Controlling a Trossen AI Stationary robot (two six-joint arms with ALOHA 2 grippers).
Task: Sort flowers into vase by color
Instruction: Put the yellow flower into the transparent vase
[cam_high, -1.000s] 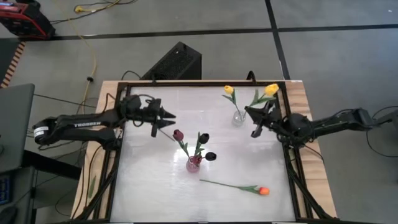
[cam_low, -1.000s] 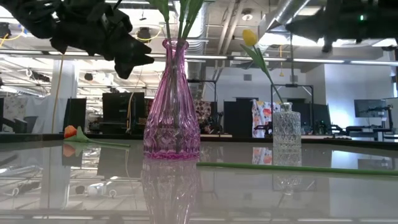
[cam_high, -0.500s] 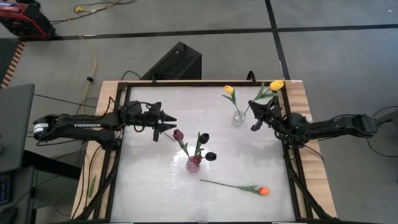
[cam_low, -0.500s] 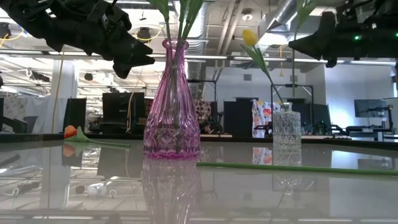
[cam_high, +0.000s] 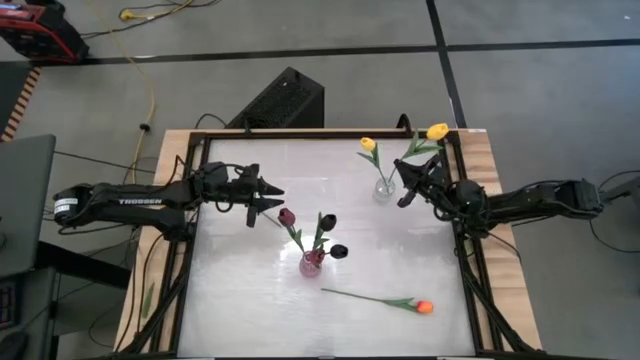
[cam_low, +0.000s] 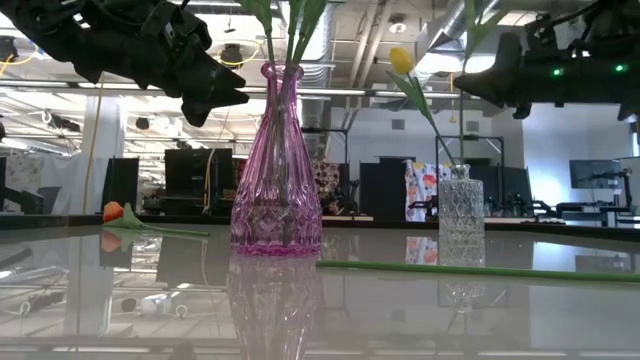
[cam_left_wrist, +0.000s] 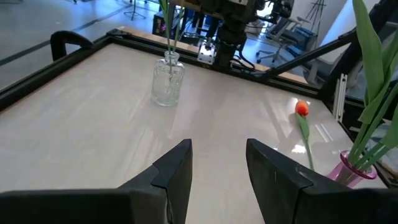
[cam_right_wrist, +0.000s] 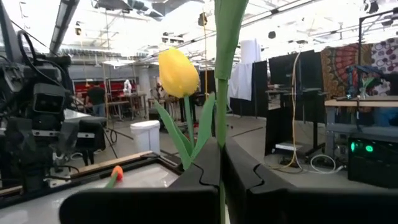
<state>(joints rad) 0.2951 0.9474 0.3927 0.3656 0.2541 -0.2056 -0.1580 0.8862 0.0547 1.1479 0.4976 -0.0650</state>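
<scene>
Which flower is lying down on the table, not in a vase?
The orange tulip. It lies flat near the table's front edge, while the others stand in vases or are held by the right gripper.

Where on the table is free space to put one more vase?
Free: the wide patch between the left pincer, the table's frame and the clear vase; also beside the orange tulip. Crowded: around the pink vase.

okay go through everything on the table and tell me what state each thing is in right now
left gripper: open, empty, above the table.
right gripper: shut on held yellow tulip.
clear vase: upright, two yellow tulips in it, one still held.
pink vase: upright, holds dark tulips.
orange tulip: lying on the table.
</scene>
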